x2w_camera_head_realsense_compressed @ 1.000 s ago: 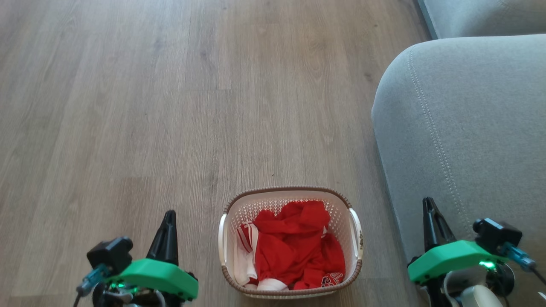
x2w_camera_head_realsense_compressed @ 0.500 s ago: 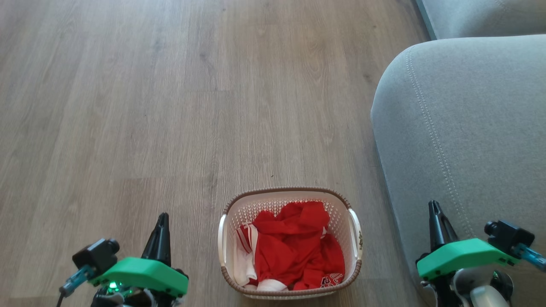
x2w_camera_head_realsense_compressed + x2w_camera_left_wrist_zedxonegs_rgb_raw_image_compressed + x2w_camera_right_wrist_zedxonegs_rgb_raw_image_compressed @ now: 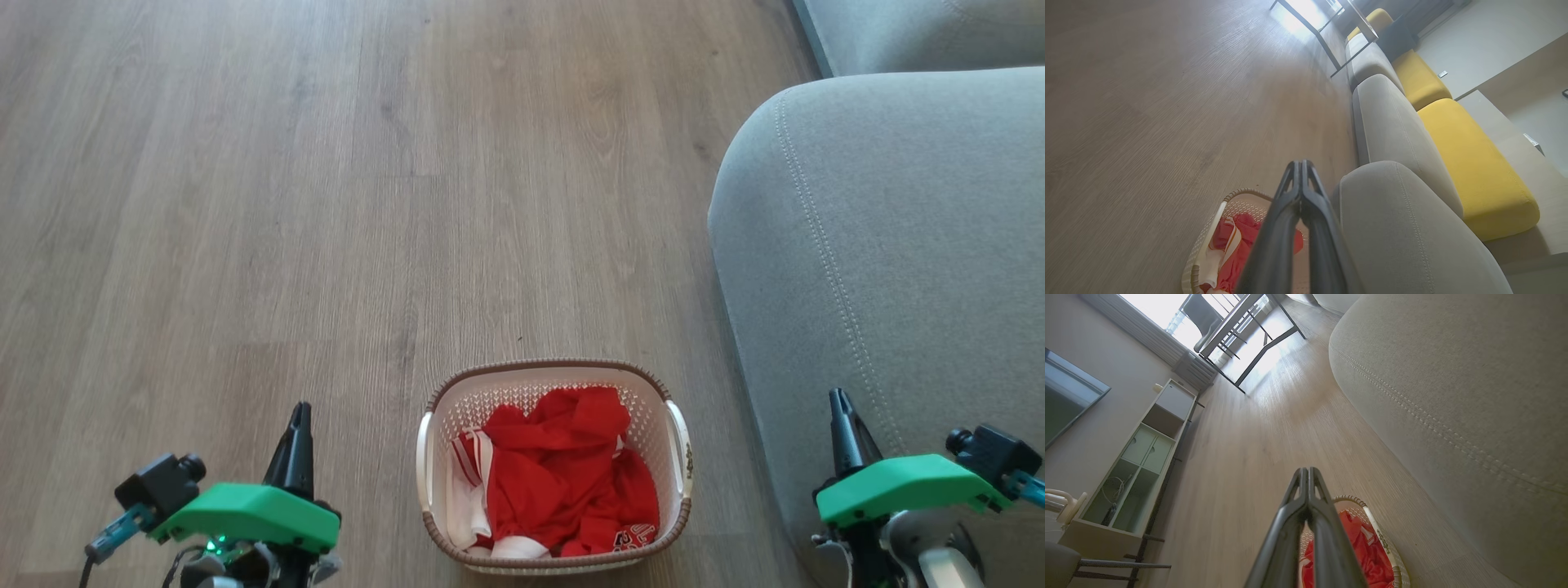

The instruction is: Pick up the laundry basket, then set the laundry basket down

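Laundry basket (image 3: pixel 549 363) stands upright on the floor (image 3: pixel 326 204) at lower centre of the head view. It is near the grey sofa (image 3: pixel 882 245) on the right of the frame, with a strip of floor between them. Left tool (image 3: pixel 300 408) sits at lower left and right tool (image 3: pixel 838 396) at lower right, one on each side of the basket and both well apart from it. Both tools are closed tip to tip and grip nothing. In each wrist view the two dark fingers (image 3: pixel 1282 228) meet in a single point above the basket. The step in hand is not settled. A basket on the floor with both tools off it fits the stand-off ahead of a lift, and equally the stand-off once it has been put down. It lies as the task's end wants it. If a lift lies ahead, my judgement is that both tools must spread and take the two side handles (image 3: pixel 679 449) together, keeping it level. If it is already down, the tools only need to stay clear. The basket is a rounded rectangle of white perforated plastic, likely light and stiff, with a brown woven-look rim. The handles are thin white bars. The clothes (image 3: pixel 563 474) are red with white stripes, soft and crumpled, and sit below the rim. The floor is smooth grey-brown wood-grain plank. The sofa is woven fabric with a rounded arm and a double stitched seam.
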You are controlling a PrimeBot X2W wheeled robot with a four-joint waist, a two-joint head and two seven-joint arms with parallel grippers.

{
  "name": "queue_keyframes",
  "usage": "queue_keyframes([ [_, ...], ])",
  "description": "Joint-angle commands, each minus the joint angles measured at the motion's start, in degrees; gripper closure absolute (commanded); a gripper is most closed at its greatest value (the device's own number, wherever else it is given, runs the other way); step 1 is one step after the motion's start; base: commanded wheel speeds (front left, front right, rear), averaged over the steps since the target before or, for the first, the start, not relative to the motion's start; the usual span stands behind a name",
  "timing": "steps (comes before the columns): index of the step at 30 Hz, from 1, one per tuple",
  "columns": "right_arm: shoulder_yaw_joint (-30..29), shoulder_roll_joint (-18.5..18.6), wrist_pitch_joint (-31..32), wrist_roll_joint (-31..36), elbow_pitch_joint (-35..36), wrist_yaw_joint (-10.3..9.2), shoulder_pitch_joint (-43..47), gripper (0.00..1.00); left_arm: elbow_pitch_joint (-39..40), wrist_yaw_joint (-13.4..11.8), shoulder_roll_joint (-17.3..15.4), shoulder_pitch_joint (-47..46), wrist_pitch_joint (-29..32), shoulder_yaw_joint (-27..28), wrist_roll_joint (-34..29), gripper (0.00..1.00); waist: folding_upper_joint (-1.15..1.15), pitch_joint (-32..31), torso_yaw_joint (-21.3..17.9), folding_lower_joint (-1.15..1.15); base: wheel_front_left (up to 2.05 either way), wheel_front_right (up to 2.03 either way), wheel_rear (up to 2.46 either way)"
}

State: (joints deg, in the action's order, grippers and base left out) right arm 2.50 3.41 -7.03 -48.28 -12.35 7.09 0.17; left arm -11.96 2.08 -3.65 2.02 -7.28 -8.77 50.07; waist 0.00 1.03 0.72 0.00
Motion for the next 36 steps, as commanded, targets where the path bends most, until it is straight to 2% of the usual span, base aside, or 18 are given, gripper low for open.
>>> queue_keyframes([
  [1,-0.06,0.89,0.47,-2.06,1.42,0.18,-3.27,1.0,1.57,0.69,-0.92,-3.29,0.3,1.48,1.88,1.0,0.0,-0.02,-0.02,0.0,0.0,0.0,0.0],
  [36,-3.39,1.04,6.1,-24.2,-0.07,0.29,-4.72,1.0,-0.21,3.07,-1.04,-5.66,6.02,7.11,23.33,1.0,0.0,-0.44,-0.37,0.0,0.0,0.0,0.0],
])
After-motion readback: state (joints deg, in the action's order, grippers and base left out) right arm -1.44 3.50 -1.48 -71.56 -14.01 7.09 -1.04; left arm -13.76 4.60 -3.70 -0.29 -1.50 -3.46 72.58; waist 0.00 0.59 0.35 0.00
